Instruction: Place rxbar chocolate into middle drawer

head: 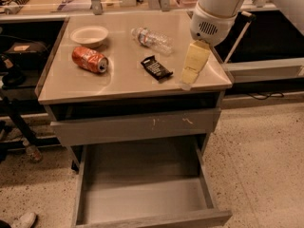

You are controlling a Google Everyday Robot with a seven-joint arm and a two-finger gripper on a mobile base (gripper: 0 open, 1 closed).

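Hovering just beside rxbar chocolate (pixel 156 68) on tabletop (pixel 118 82), claw (pixel 186 81) not touching it, opening unclear.

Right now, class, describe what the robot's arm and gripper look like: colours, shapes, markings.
The arm is a smooth white rounded shell, with a dark-dotted vent patch on its end. The gripper is pale cream-yellow, flat and tapering, over a front corner of the tabletop, beside the rxbar chocolate. No cables or lettering show on them.
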